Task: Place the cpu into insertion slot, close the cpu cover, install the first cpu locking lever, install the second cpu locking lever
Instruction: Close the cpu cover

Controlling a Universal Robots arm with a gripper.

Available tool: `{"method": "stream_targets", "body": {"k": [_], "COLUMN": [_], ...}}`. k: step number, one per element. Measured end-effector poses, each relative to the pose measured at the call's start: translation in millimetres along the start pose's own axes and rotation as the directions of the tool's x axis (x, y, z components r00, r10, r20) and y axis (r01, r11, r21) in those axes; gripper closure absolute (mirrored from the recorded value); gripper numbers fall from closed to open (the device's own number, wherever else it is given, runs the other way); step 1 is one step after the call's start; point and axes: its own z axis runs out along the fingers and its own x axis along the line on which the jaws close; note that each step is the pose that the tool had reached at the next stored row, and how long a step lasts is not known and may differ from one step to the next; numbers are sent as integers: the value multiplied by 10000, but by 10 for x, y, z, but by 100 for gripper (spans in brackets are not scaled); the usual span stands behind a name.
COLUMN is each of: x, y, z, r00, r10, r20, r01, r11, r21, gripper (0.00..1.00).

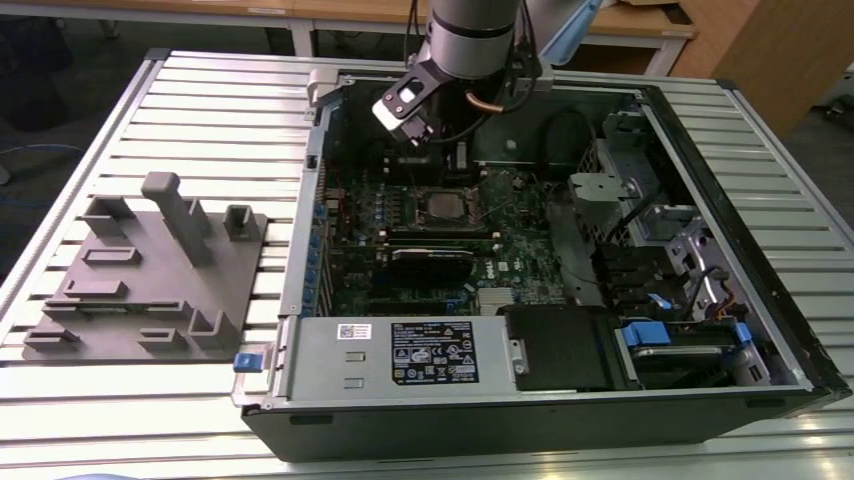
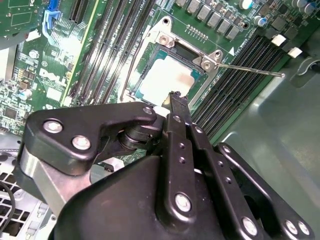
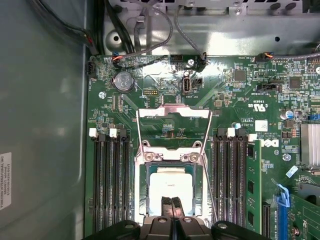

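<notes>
**Chip is sitting in its slot, cover is lying open**

The grey slatted table (image 1: 200,110) is carrying a big open black computer case (image 1: 534,410). Inside, on the green board (image 3: 240,100), the thin silvery square cpu cover (image 3: 174,113) is lying flipped open, off the small dark square insertion slot (image 3: 143,195). The flat silver square cpu (image 3: 170,185) is resting in that slot. The black tool (image 3: 171,201) is hovering just over the chip, fingers pressed together, gripping nothing. I think the cover step is in hand, and it is calling for a gentle push. One thin wire lever (image 2: 250,68) is sticking out unlocked.
</notes>
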Motion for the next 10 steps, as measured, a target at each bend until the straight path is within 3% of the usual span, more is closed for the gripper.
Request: {"method": "stream_targets", "body": {"k": [10], "x": [0], "y": [3], "z": [-8], "r00": [10000], "r10": [1], "r20": [-36], "r01": [-1], "r11": [10000], "r21": [1], "gripper": [89]}}
